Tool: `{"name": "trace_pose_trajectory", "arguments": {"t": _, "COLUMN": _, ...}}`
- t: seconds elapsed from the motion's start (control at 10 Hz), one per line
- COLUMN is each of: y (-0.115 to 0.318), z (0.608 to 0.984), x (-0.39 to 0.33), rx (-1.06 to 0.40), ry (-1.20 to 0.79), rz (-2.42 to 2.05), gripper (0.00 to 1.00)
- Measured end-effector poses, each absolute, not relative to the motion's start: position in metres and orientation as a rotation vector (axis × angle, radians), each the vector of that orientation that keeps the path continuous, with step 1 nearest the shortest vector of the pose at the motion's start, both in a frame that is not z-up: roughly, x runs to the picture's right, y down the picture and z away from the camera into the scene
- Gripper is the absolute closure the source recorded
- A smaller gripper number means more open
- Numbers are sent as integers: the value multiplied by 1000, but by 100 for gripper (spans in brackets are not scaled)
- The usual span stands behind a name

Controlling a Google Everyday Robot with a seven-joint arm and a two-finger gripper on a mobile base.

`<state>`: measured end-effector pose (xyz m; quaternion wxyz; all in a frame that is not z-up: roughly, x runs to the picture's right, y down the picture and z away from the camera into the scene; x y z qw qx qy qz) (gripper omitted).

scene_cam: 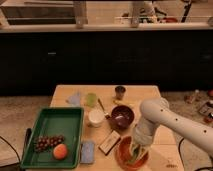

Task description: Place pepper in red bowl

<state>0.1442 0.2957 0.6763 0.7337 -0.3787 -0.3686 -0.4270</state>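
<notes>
The table (pixel 64 92) carries several containers. At its left edge, a green tray (pixel 52 118) holds a bunch of dark grapes (pixel 47 143) and, just beside them, a round orange fruit (pixel 60 151). Near the front right edge sits the red bowl (pixel 121 154). The white arm reaches down over it, and the gripper (pixel 134 149) hangs well above its floor. The pepper (pixel 132 159) shows as a green sliver between the gripper's fingers, over the red bowl. The gripper is clasping the pepper. Just behind the red bowl is a smaller dark maroon bowl (pixel 121 118); what it holds is unclear. A white cup (pixel 96 118), a green cup (pixel 90 99) and a small dark cup (pixel 120 91) stand upright further back.
</notes>
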Motion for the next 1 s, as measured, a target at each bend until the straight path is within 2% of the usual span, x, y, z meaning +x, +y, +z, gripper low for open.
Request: {"name": "trace_pose_trajectory", "arguments": {"t": 1.0, "y": 284, "z": 691, "x": 139, "rx": -931, "ry": -828, "rz": -1028, "gripper": 100}}
